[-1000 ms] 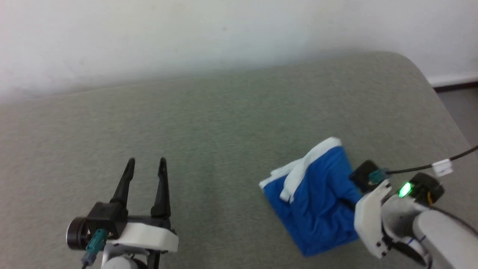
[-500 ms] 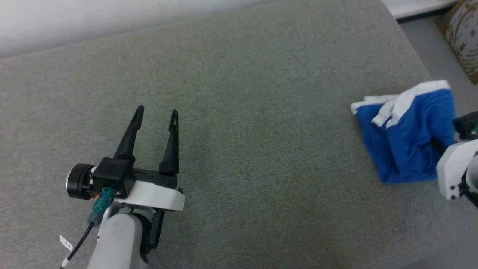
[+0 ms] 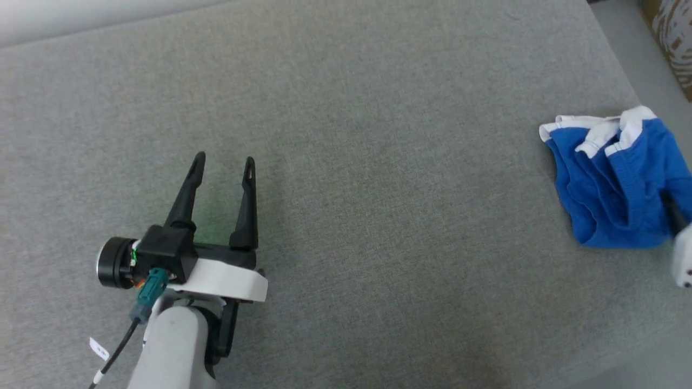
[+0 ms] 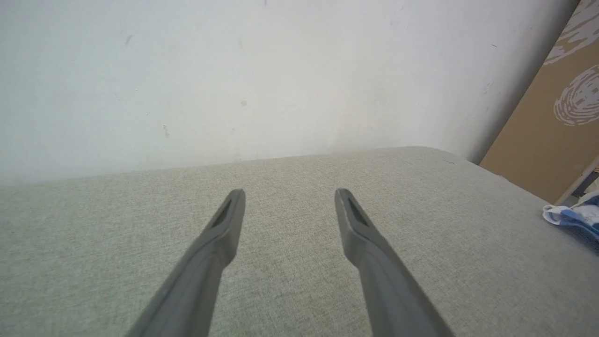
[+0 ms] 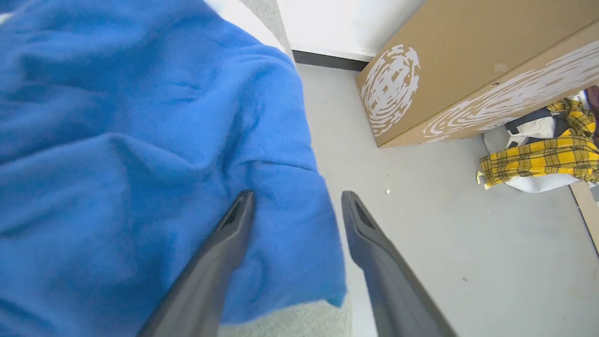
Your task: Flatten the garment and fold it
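Observation:
The garment, bright blue with a white band along its far edge, lies crumpled near the right edge of the grey fabric surface. It also shows at the far right in the left wrist view. In the right wrist view my right gripper is open, its fingers straddling the garment's corner at the surface's edge, with blue fabric lying loose between them. One dark finger shows against the garment at the head view's right edge. My left gripper hovers open with nothing between its fingers, far to the garment's left.
A brown cardboard box with white prints stands on the floor just past the surface's right edge. Yellow plaid cloth lies beside it. A white wall backs the surface.
The head camera has shifted, and my right gripper has dragged the garment to the surface's right edge. My right gripper has opened and the garment has slumped lower. The left gripper stays open.

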### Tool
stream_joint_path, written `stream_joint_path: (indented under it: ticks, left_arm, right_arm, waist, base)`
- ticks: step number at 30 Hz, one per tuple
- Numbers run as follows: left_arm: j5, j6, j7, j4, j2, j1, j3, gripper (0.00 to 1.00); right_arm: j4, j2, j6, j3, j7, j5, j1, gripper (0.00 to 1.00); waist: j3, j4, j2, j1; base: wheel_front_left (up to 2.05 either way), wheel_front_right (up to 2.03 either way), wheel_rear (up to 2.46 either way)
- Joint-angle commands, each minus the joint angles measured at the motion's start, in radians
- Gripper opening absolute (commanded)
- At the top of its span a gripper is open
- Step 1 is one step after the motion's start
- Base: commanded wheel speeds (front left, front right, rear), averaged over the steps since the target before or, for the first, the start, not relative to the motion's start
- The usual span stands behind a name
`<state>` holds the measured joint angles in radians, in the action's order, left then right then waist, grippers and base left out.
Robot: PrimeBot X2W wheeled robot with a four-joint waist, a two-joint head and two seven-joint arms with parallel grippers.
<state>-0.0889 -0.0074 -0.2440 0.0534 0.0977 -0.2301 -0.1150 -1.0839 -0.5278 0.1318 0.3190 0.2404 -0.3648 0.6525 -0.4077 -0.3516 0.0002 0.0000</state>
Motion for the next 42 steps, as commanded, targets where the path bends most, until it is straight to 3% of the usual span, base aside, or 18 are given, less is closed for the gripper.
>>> stream_joint_path:
  ticks: [1, 6, 10, 14, 26, 33, 42]
  left_arm:
    - [-0.007, 0.008, -0.008, 0.009, -0.002, 0.014, 0.004, 1.00]
    - [-0.026, 0.020, -0.014, 0.029, -0.015, 0.032, 0.000, 1.00]
    - [-0.039, 0.030, -0.017, 0.036, -0.022, 0.052, 0.001, 1.00]
    - [-0.055, 0.040, -0.017, 0.033, -0.027, 0.083, 0.013, 1.00]
    - [-0.078, 0.061, -0.018, 0.037, -0.032, 0.165, 0.051, 1.00]
    - [-0.069, 0.057, -0.018, 0.064, 0.001, 0.217, 0.078, 1.00]
    - [-0.082, 0.025, -0.008, 0.093, 0.064, 0.292, 0.094, 1.00]
  right_arm:
    - [-0.029, -0.011, -0.001, -0.029, 0.013, 0.025, -0.010, 1.00]
    - [0.032, -0.014, -0.001, -0.150, 0.021, 0.001, -0.106, 1.00]
    - [0.194, 0.013, -0.001, -0.234, 0.021, 0.006, -0.219, 1.00]
    - [0.386, 0.089, -0.001, -0.287, 0.021, 0.033, -0.334, 1.00]
    - [0.735, 0.296, -0.001, -0.215, -0.026, 0.085, -0.480, 1.00]
    - [0.914, 0.360, -0.001, -0.218, -0.064, 0.108, -0.556, 1.00]
    - [1.094, 0.420, -0.001, -0.288, -0.160, 0.172, -0.705, 1.00]
  waist:
    - [0.047, 0.009, -0.0002, 0.0000]
    - [0.112, 0.041, -0.0002, 0.0000]
    - [0.159, 0.068, -0.0002, 0.0000]
    - [0.198, 0.102, -0.0002, 0.0000]
    - [0.271, 0.233, -0.0002, 0.0000]
    - [0.324, 0.291, -0.0002, 0.0000]
    - [0.385, 0.311, -0.0002, 0.0000]
  base:
    - [0.00, 0.00, 0.00]
    - [0.00, 0.00, 0.00]
    - [0.00, 0.00, 0.00]
    - [0.00, 0.00, 0.00]
    - [0.00, 0.00, 0.00]
    - [0.00, 0.00, 0.00]
    - [0.00, 0.00, 0.00]
